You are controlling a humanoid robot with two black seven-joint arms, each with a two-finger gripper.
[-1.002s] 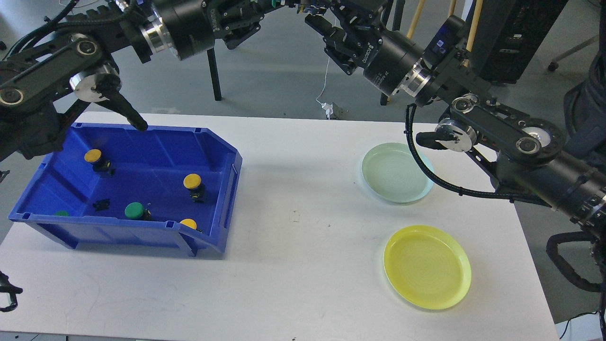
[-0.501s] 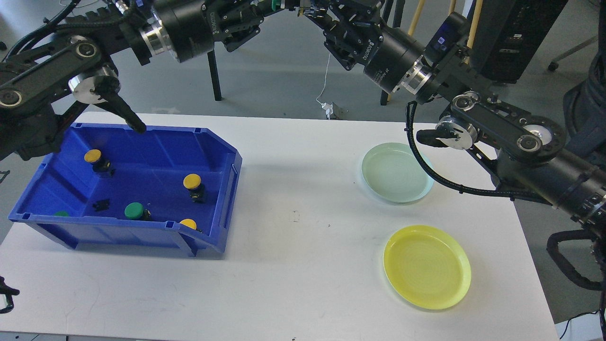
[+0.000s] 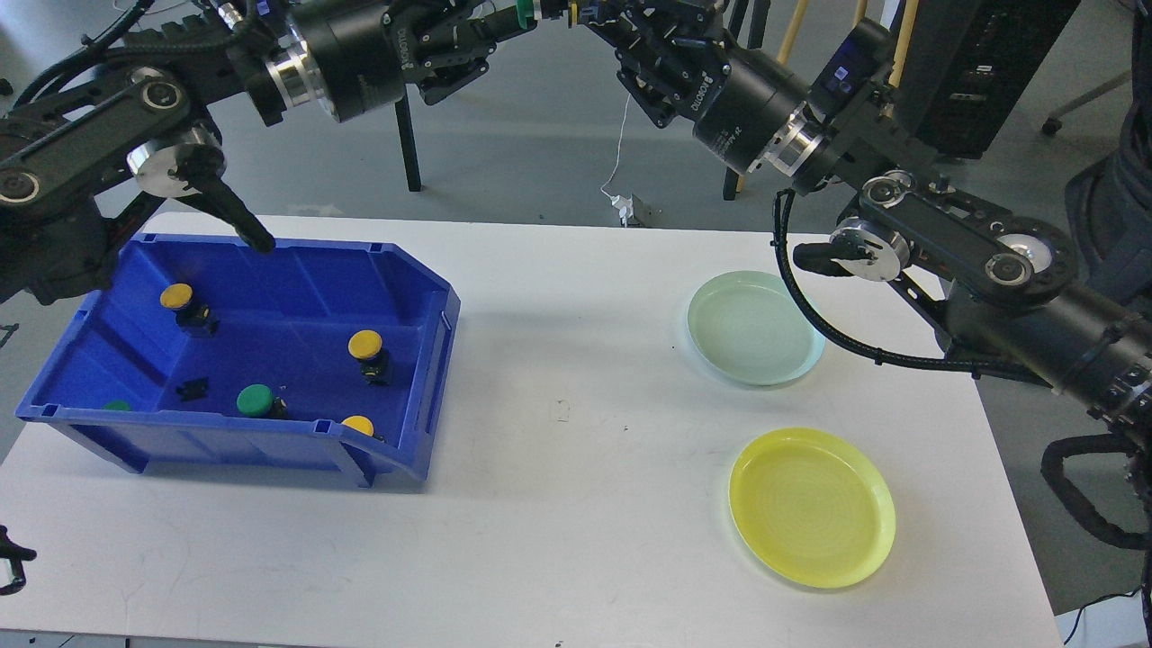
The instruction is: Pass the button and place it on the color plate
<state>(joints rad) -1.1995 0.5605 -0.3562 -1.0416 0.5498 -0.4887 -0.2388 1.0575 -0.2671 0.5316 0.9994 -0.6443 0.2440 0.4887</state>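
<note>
My left gripper (image 3: 515,14) grasps a round green-capped button (image 3: 523,11) beside my right gripper (image 3: 596,13), whose jaw state I cannot tell, high above the white table (image 3: 576,504).

Small white lettering on both wrist housings (image 3: 360,49); too blurred to read.

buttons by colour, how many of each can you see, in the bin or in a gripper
Yellow buttons: 3, all in the blue bin
Green buttons: 3: two in the bin, one held up between the two grippers
Total: 6
</note>
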